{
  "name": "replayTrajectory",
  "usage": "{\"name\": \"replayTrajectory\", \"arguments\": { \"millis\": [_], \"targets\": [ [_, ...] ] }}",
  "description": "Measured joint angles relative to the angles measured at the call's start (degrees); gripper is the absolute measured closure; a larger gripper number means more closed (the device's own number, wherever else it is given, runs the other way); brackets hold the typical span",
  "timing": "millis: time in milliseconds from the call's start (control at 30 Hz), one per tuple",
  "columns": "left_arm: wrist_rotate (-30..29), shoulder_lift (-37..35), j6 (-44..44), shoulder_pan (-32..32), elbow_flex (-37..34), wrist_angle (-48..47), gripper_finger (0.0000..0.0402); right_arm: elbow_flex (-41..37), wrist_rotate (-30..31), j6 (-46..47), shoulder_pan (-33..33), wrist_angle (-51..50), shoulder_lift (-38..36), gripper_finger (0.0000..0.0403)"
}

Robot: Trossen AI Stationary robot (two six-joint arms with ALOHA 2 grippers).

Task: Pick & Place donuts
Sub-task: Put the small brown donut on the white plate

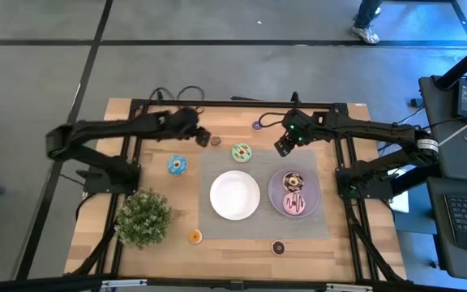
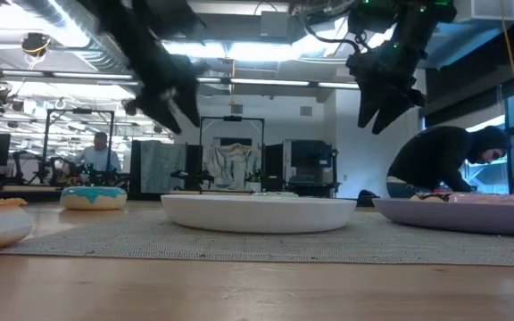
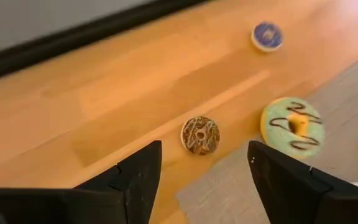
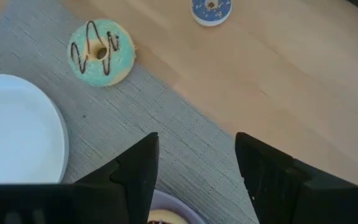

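Left hand (image 3: 201, 171) hanging wide-fingered just above the tiny brown donut (image 3: 200, 135) on bare tabletop (image 3: 104, 93) beside the green donut (image 3: 292, 127); likely to pinch off-centre and flick so small a ring away; right hand (image 4: 194, 165) wide, empty, over the grey mat near the purple plate (image 1: 277, 199).

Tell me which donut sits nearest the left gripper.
The tiny brown donut, on bare wood just ahead of the left gripper; the green and tiny purple ones lie farther.

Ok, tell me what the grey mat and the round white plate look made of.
Grey rectangular mat: seemingly woven fabric, matte; a crosshatched thread texture shows. Round white plate: smooth, faintly glossy, probably plastic or ceramic; its look leaves that open.
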Motion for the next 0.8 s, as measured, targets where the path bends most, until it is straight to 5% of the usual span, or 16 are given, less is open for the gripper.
{"name": "replayTrajectory", "arguments": {
  "millis": [367,800],
  "targets": [
    [6.6,21.3,1.0,4.6,7.5,0.1,0.0191,0.0,0.0,-0.3,0.0,-0.1,0.0,0.0189],
    [9.5,28.6,-0.2,4.3,8.5,2.9,0.0194,0.0,0.1,-0.4,0.0,-0.1,0.0,0.0189]
  ]
}}
